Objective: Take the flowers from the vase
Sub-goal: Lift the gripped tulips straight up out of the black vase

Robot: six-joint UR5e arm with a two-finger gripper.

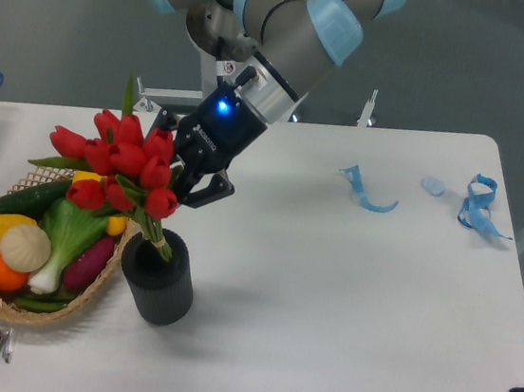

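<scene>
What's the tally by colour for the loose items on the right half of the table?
Blue ribbon strips: 2, one, one near the edge
Pale blue cap-like piece: 1
Total: 3

White table (346, 292): vase (157, 284), basket (87, 299), perhaps ribbons (476, 205).

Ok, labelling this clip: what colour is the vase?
Dark grey, nearly black, vase; the fixed camera shows it clearly, with stems still in it.
</scene>
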